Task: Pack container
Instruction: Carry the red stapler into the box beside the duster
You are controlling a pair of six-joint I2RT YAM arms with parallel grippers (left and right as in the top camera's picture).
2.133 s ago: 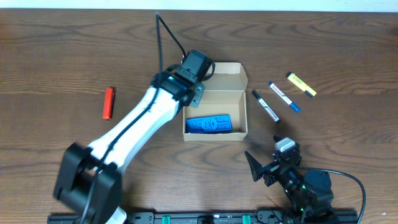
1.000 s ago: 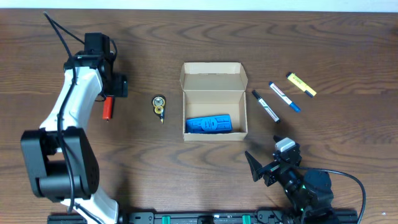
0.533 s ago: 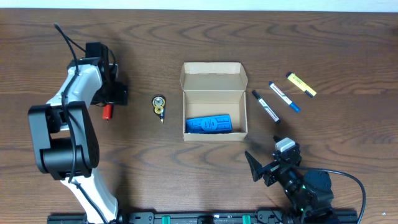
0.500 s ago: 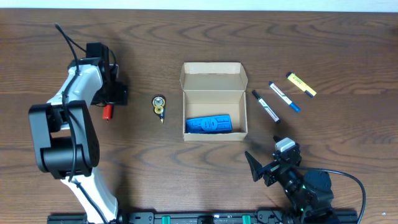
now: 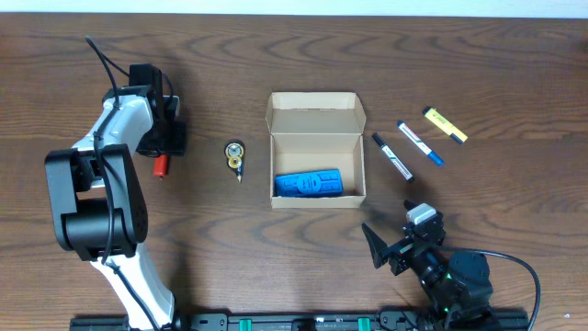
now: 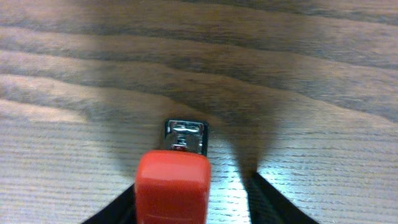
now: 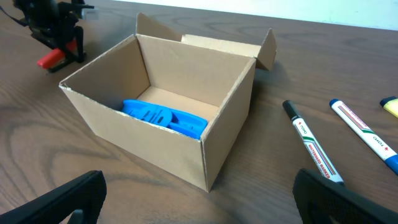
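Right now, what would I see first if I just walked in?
The open box in the middle, with a bright blue thing lying inside. Then the left gripper far to its left, straddling a red lighter. Three markers lie right of the box.

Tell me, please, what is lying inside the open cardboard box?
Only a blue plastic item lies inside the container, along its robot-side wall; the remaining floor looks bare. Anything beneath the blue item is covered.

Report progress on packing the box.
Done: a blue item lies in the box. In hand: the left gripper straddles the red lighter, fingers open. Left: lighter, round yellow item, black marker, blue marker and yellow highlighter outside the box.
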